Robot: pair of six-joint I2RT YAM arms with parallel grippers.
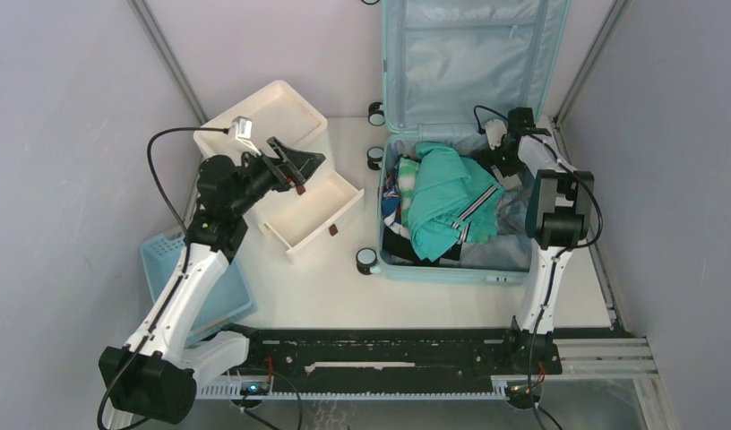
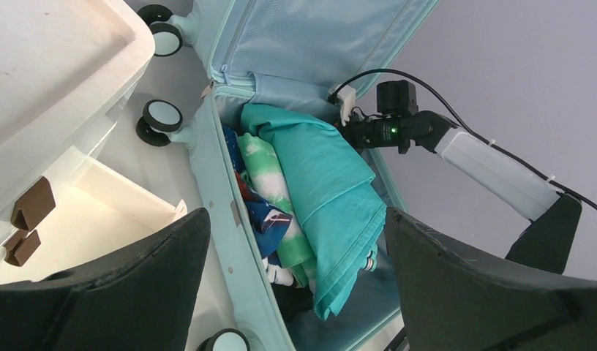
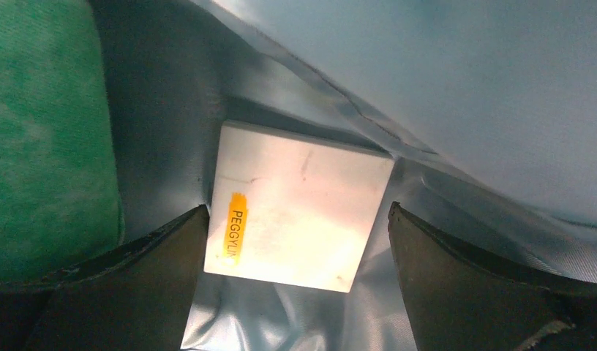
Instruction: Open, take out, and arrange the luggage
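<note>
Teal fabric (image 1: pixel 442 197) is heaped in the luggage (image 1: pixel 469 63), which lies open on the table with its lid standing upright. My right gripper (image 1: pixel 499 148) is down inside the far right corner of it, beside that heap. Through its wrist camera I see the jaws spread wide. A flat white box (image 3: pixel 299 212) with an orange label lies on the grey lining straight ahead, framed between the fingers (image 3: pixel 156 270). I cannot tell whether either finger touches the box. The teal cloth sits just outside the left finger.

My left gripper (image 1: pixel 295 170) is also spread wide and holds nothing. It hangs over the white drawer unit (image 1: pixel 272 116), whose drawer (image 1: pixel 313 215) stands pulled out beneath it. The luggage is ahead of this gripper, well apart. A blue basket (image 1: pixel 196 278) sits behind it, beside the arm.
</note>
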